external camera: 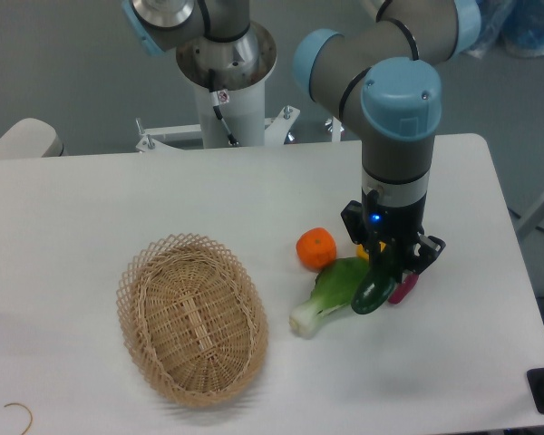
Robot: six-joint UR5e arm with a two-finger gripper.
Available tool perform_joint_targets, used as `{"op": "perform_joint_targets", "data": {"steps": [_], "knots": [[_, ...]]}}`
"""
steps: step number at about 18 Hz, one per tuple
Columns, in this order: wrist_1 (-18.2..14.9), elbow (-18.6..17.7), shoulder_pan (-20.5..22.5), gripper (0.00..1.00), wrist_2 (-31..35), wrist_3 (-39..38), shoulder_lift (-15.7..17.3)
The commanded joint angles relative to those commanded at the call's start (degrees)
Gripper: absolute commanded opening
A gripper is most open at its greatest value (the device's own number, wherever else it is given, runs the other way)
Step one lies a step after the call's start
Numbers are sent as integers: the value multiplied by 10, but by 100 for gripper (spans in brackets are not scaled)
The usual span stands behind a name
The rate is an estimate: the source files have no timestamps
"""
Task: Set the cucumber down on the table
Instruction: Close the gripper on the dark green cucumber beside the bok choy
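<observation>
The dark green cucumber [374, 294] hangs tilted in my gripper [387, 268], its lower end seen against the white table [453, 362], right of centre. My gripper is shut on the cucumber's upper end, pointing down from the arm above. The cucumber overlaps the right edge of the light green leafy vegetable [331, 288]. Whether the cucumber's tip rests on the table I cannot tell.
A small magenta piece [403, 288] lies just right of the cucumber. An orange fruit [315, 248] sits left of the gripper, with a yellow item [370, 251] partly hidden behind the fingers. An oval wicker basket [192, 317], with nothing in it, stands at the front left.
</observation>
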Motion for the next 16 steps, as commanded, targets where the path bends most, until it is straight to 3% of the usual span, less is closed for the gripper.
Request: {"op": "perform_joint_targets", "data": {"steps": [16], "knots": [[0,1,-7,33,3,-13,-13]]}}
